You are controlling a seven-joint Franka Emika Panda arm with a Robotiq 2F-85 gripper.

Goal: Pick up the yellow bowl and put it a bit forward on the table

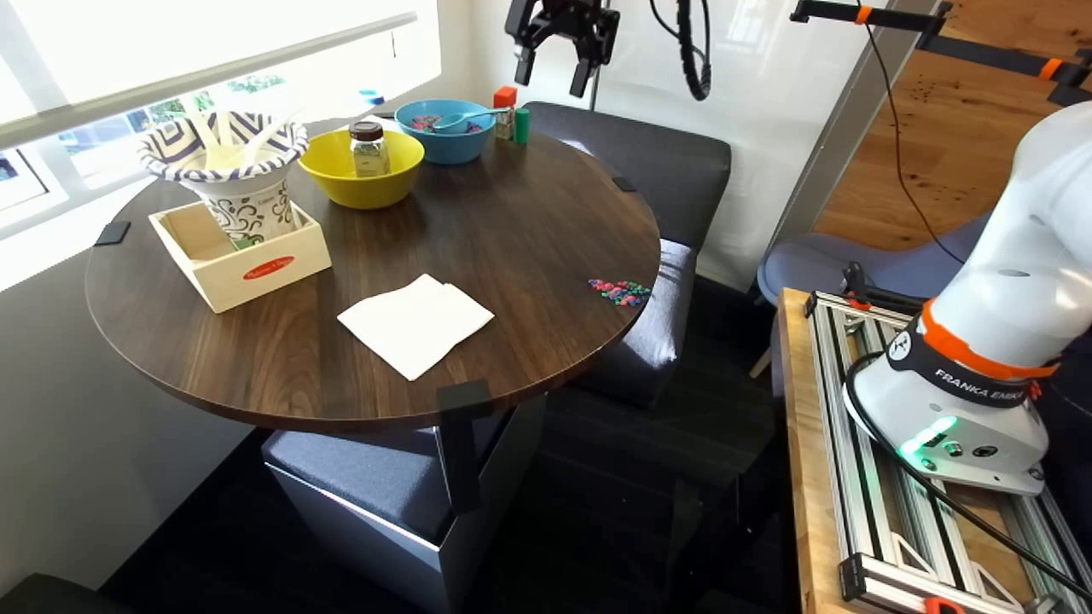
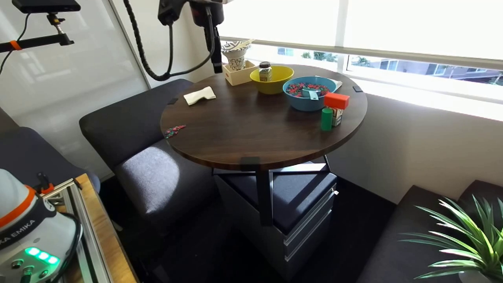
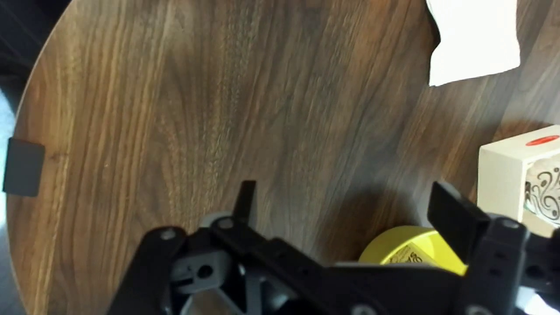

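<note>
The gripper (image 1: 553, 78) (one) hangs above the table (image 1: 529, 230) (one); its two fingers (image 3: 459, 218) stand wide apart, holding nothing. Lower down, on the table, rests the yellow bowl (image 1: 367, 193) (one), partly hidden behind one finger in the wrist view; one brown-lidded jar (image 1: 369, 158) sits inside it. Right of the fingers in the wrist view, one wooden box (image 1: 235, 286) contains one patterned cup (image 1: 252, 209); to their upper right lies one white napkin (image 1: 416, 324). Below the gripper in the first exterior view, one blue bowl (image 2: 302, 103) holds one light-blue scoop (image 1: 454, 124) and many coloured pieces (image 2: 298, 88); just beside it stand one red-capped container (image 2: 336, 102) and one green cylinder (image 2: 326, 119). One patch of similar pieces (image 1: 621, 292) lies at the table's edge. Well apart from the gripper, one arm base (image 1: 947, 443) reads "FRANKA EMIKA". The box's red oval (image 1: 269, 268) carries script too small to read; the jar's label is likewise illegible.
</note>
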